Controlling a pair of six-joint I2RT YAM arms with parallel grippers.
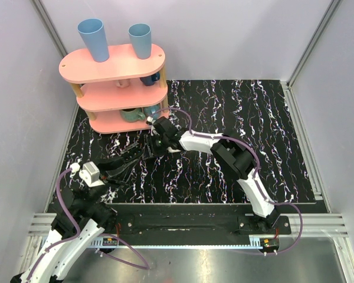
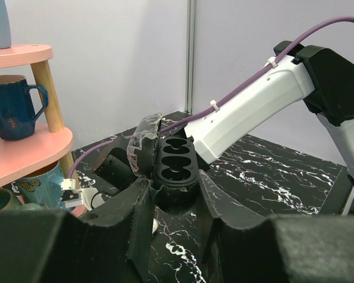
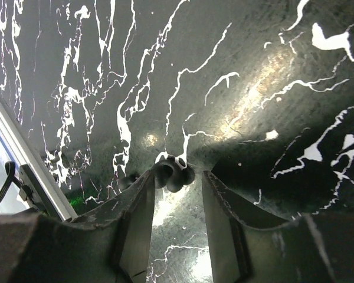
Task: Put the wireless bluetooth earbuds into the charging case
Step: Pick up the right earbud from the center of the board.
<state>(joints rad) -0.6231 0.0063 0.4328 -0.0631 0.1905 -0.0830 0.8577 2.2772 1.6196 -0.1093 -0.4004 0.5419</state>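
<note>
The black charging case is in view in the left wrist frame. In the right wrist view a small dark rounded lumpy piece (image 3: 174, 172) lies on the marbled tabletop at my right gripper's (image 3: 178, 175) fingertips, touching the left one; I cannot tell if it is an earbud. The right gripper is open, low over the table beside the pink shelf (image 1: 155, 140). My left gripper (image 2: 174, 181) holds the open charging case between its fingertips, pointing at the right gripper's black head (image 2: 174, 162), close in front of it (image 1: 128, 160). A tiny white speck (image 2: 154, 226) lies by its left finger.
A pink three-tier shelf (image 1: 115, 66) stands at the back left with two blue cups (image 1: 94, 39) on top and mugs (image 1: 133, 114) on lower tiers. Grey walls enclose the table. A metal rail (image 1: 183, 221) runs along the near edge.
</note>
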